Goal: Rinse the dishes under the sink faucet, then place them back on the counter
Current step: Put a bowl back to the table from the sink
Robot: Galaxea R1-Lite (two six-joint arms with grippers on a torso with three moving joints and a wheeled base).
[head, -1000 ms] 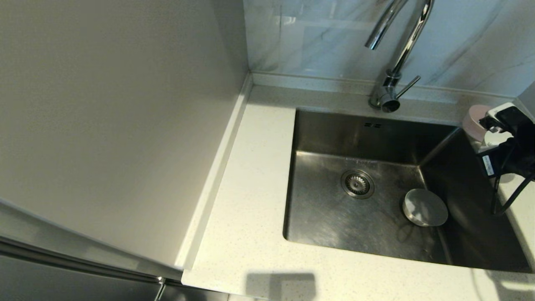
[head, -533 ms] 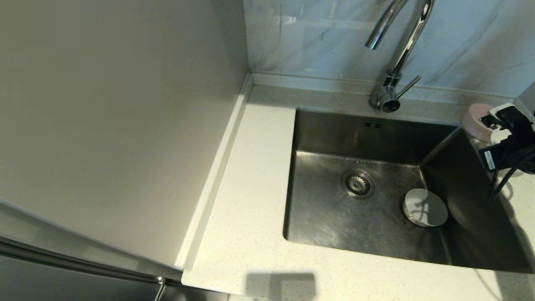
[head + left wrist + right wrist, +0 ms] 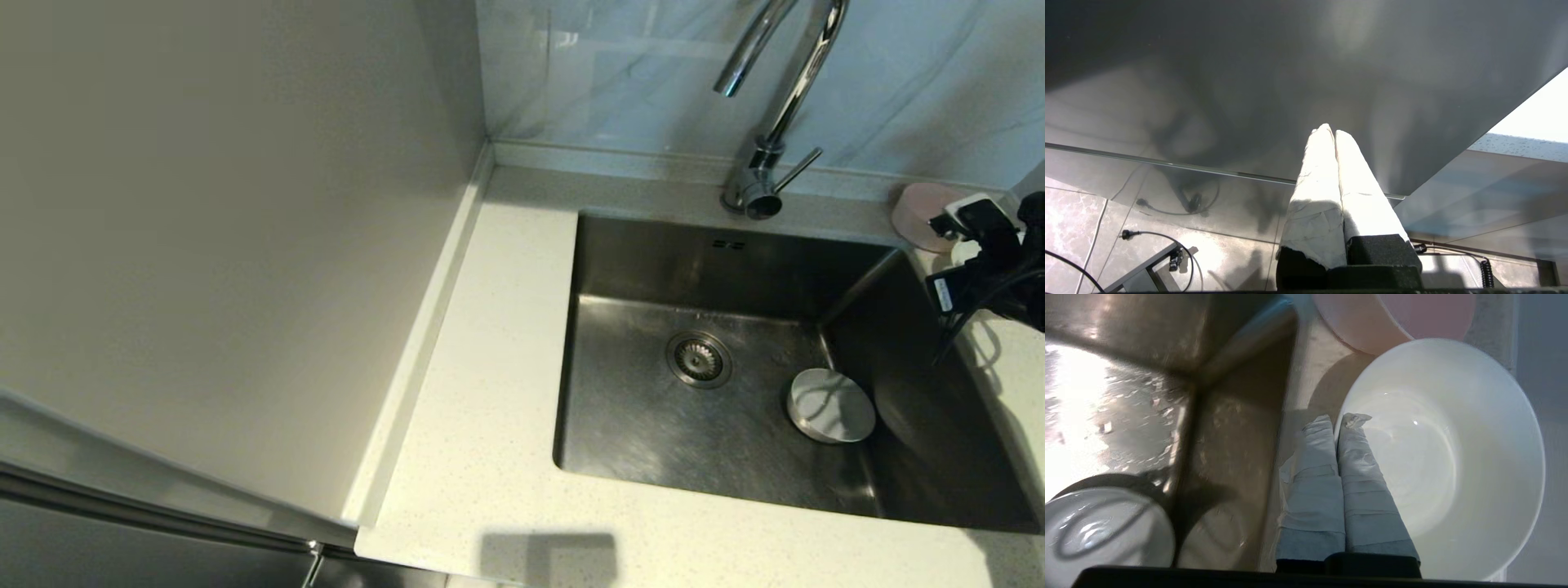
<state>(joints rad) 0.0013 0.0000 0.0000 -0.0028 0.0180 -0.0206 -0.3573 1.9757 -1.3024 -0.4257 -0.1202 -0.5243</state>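
Observation:
My right gripper is shut on the rim of a white bowl, one finger inside and one outside. The bowl sits over the counter at the sink's far right corner, touching or nearly touching the pale pink bowl behind it. A second white bowl lies upright in the sink, right of the drain strainer. The chrome faucet stands at the back, and I see no water running. My left gripper is shut and empty, parked low beside a grey cabinet panel, out of the head view.
The off-white counter runs along the sink's left and front, with a raised rim at the wall. A tall grey panel fills the left. Black cables hang from my right wrist over the sink's right edge.
My right arm has moved back and slightly to the left, and lower, at the counter corner by the sink's edge. The bowl in the sink has not moved.

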